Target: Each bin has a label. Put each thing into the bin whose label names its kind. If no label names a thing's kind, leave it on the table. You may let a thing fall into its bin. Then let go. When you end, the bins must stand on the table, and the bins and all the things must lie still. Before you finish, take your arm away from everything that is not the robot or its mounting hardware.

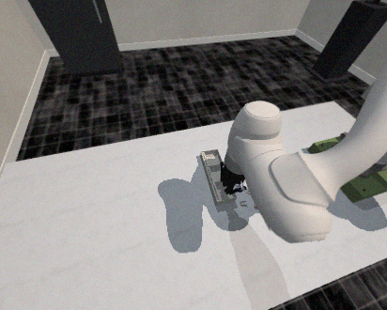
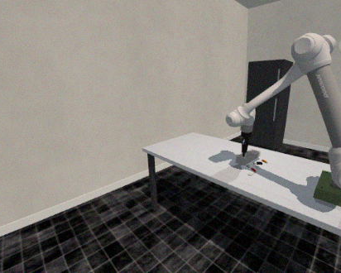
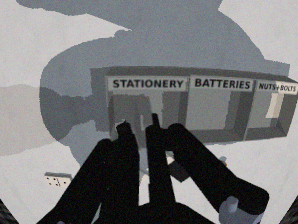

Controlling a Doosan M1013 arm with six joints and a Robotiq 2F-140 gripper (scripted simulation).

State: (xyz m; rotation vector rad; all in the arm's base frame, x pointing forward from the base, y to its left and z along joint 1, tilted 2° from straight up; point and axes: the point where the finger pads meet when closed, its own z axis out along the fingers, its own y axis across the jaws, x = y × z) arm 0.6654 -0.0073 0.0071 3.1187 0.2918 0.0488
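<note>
A: Jaws?
B: Gripper (image 1: 236,189) (image 2: 243,155) (image 3: 141,108) is nearly closed, slim gap between the tips. Nothing held. It points down at the STATIONERY bin (image 3: 147,84), tips over its opening in the wrist view. Can't tell if they touch it.
A: Bins?
B: Three in a row on the white table (image 1: 104,235) (image 2: 175,149) (image 3: 20,45): STATIONERY, then BATTERIES bin (image 3: 222,84) in the middle, NUTS+BOLTS bin (image 3: 277,87) at the far end. All upright. Pale patch inside NUTS+BOLTS, can't tell if it's a thing or light.
A: Loose things?
B: On the table beside the bins. Red piece (image 2: 253,170), black block (image 2: 259,163) (image 3: 179,171), orange piece (image 2: 264,160). White piece with dark dots (image 3: 57,180) lies off the STATIONERY end, apart from the bins. Small metallic piece (image 1: 243,203) by the bins too, kind unclear.
A: STATIONERY contents?
B: Can't tell, gripper and shadow cover part of it.
</note>
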